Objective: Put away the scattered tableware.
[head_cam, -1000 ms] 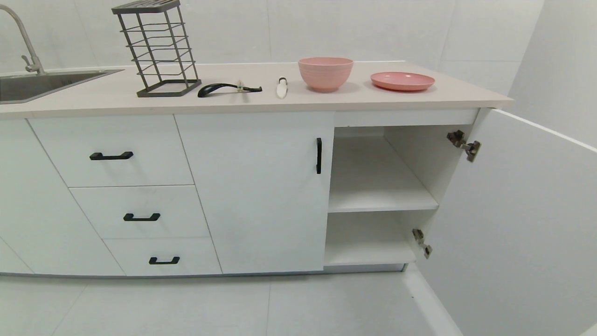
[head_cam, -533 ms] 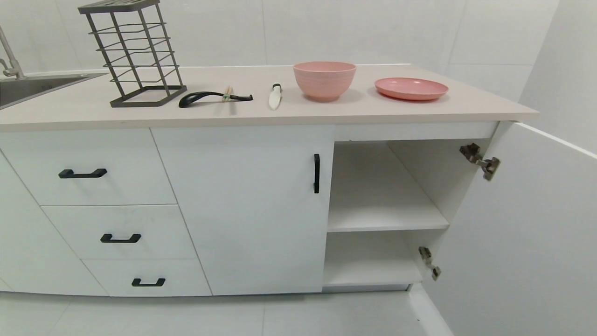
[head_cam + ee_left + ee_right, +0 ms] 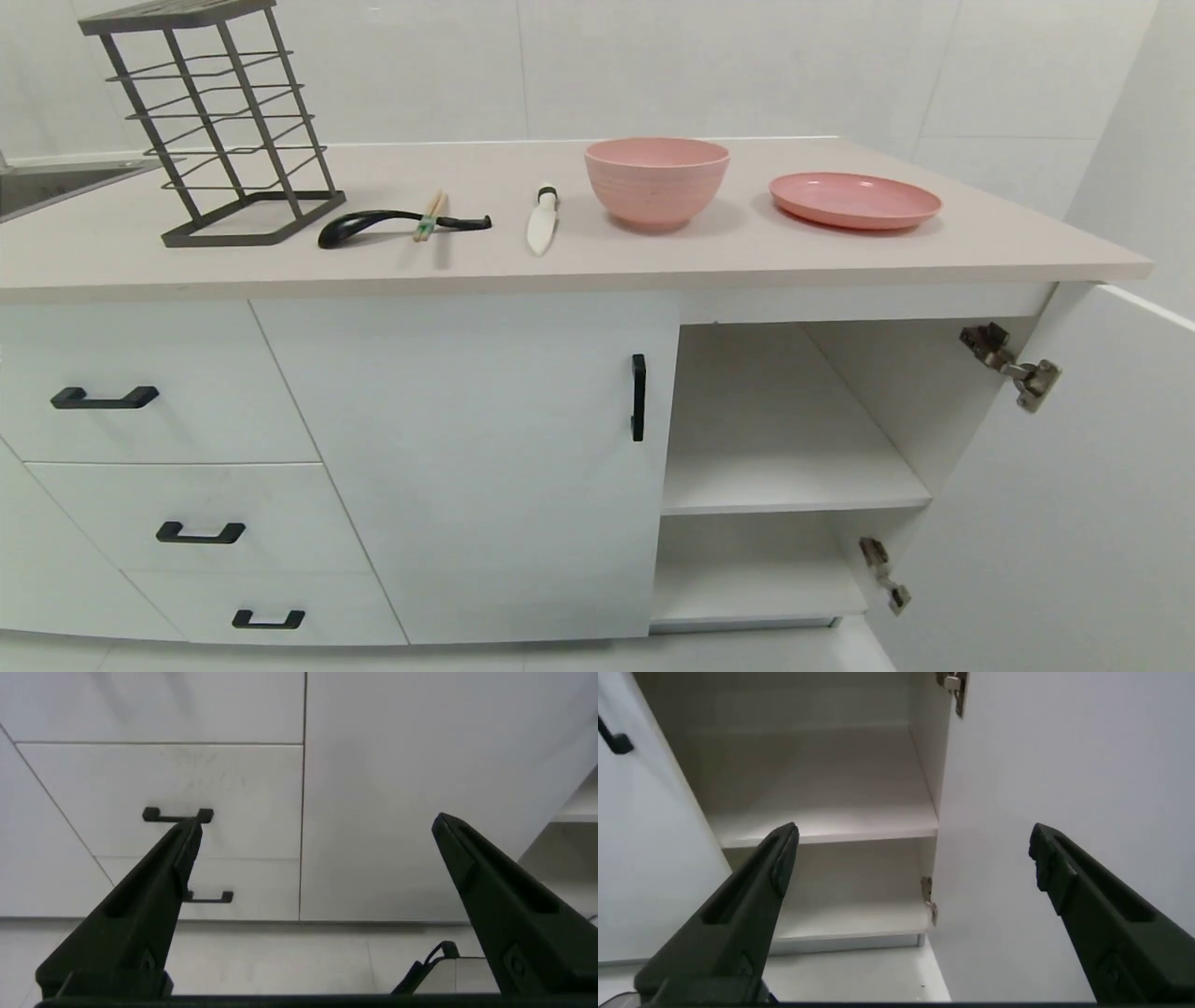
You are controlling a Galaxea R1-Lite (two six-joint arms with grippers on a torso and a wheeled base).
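On the countertop (image 3: 840, 252) lie a pink bowl (image 3: 656, 181), a pink plate (image 3: 854, 200), a white knife with a black handle end (image 3: 541, 222), a black ladle (image 3: 373, 225) and a pair of chopsticks (image 3: 429, 217) laid across its handle. My left gripper (image 3: 313, 831) is open, low in front of the drawer fronts (image 3: 159, 803). My right gripper (image 3: 910, 845) is open, facing the open cabinet's shelves (image 3: 822, 821). Both hold nothing.
A black wire rack (image 3: 219, 121) stands at the counter's left, with a sink (image 3: 47, 182) beyond it. The right cabinet door (image 3: 1074, 485) is swung wide open; the left door (image 3: 467, 448) is closed. Three drawers with black handles (image 3: 103, 398) sit at the left.
The head camera has moved closer and to the right, so the whole counter looks larger and lower in view. The objects themselves have not moved.
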